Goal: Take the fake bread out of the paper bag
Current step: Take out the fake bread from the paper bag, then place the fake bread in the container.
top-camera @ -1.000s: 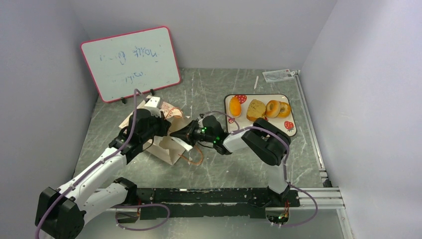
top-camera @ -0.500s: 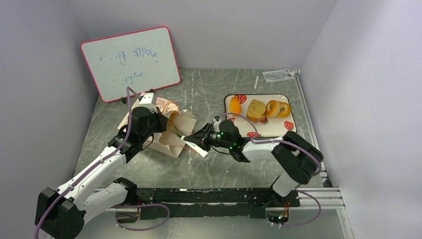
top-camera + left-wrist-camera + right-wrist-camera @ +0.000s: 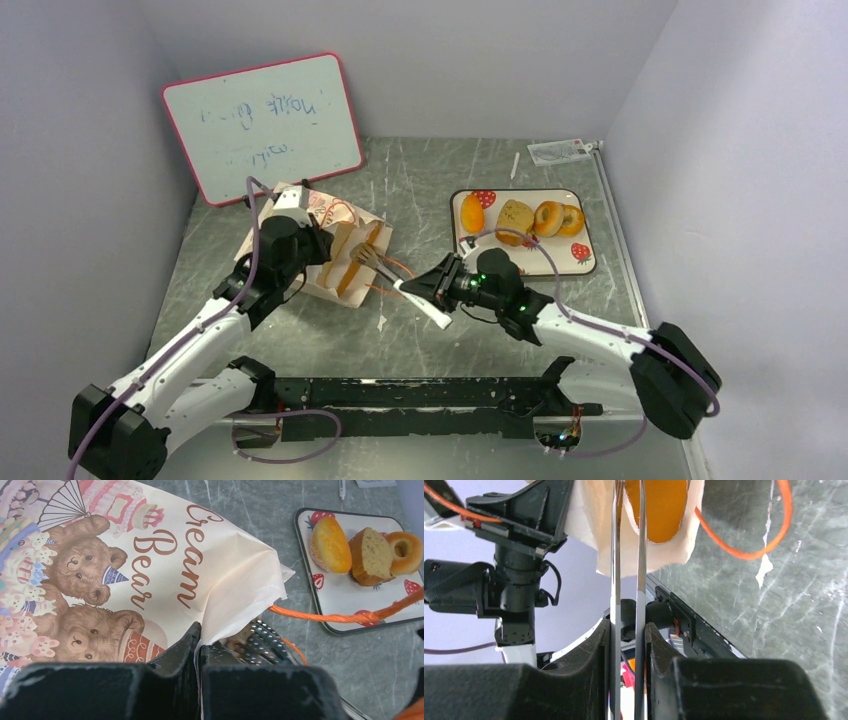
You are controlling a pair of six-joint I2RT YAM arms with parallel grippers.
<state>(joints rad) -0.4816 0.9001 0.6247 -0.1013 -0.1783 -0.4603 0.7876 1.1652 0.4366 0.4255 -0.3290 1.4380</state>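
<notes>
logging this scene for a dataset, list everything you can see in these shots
paper bag: 1, pale tan, bear print, orange cord handles, lying left of centre on the table
tray: 1, white with strawberries, right of centre
oval roll: 1, orange, tray's left end
loaf chunk: 1, brown speckled, tray's middle
ring bagels: 2, orange-brown, tray's right part
tongs: 1, metal, tips at the bag's mouth
whiteboard: 1, white, pink frame, back left
card: 1, pale, back right corner
left tool: black, shut on the bag's edge
right tool: black, shut on the tongs
</notes>
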